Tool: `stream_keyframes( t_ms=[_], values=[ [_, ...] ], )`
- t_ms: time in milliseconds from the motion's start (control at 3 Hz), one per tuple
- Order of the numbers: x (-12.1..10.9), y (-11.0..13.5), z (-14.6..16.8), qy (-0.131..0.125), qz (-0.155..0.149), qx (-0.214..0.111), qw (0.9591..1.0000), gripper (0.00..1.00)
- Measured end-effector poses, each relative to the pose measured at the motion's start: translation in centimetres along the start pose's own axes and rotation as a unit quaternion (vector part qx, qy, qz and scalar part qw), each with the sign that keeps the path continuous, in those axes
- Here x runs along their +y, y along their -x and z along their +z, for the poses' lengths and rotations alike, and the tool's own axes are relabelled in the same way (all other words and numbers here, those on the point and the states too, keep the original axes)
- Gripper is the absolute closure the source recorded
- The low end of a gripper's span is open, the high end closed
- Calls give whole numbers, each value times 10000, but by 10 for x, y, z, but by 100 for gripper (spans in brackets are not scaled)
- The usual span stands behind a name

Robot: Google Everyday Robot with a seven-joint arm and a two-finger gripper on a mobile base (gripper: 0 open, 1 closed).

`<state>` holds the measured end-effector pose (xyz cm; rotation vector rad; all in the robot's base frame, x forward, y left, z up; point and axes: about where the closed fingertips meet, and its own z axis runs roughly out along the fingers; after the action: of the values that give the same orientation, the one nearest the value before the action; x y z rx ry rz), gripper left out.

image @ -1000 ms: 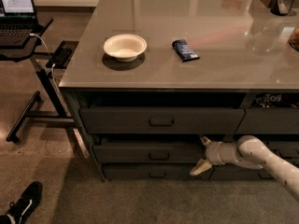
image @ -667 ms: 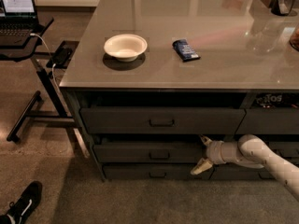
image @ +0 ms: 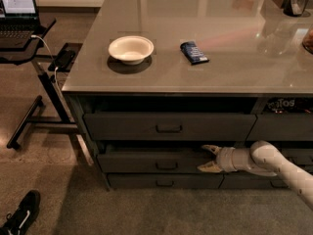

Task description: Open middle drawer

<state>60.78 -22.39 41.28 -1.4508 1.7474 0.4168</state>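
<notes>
The middle drawer [image: 146, 161] is the dark-grey front with a small bar handle [image: 166, 165], between a taller drawer [image: 168, 126] above and a slim drawer [image: 165, 182] below. A dark gap shows along its top edge. My gripper [image: 208, 158] reaches in from the right on a white arm [image: 274, 163] and sits at the right end of the middle drawer's front, well right of the handle. Its fingers are spread apart, one fingertip [image: 210, 148] at the drawer's top edge and one lower down against the front. It holds nothing.
On the grey countertop [image: 234, 58] stand a white bowl [image: 130, 49] and a blue snack packet [image: 193, 52]. A laptop stand with a black frame [image: 39, 106] is at the left. A black shoe [image: 19, 217] lies on the floor at bottom left.
The gripper has shifted only slightly at the right end of the middle drawer. The drawer's front has come out slightly.
</notes>
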Motion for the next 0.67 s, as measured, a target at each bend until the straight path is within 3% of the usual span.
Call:
stream_keyframes(
  t_ms=[667],
  values=[
    [-2, 5, -4, 0, 0, 0, 10000, 89]
  ],
)
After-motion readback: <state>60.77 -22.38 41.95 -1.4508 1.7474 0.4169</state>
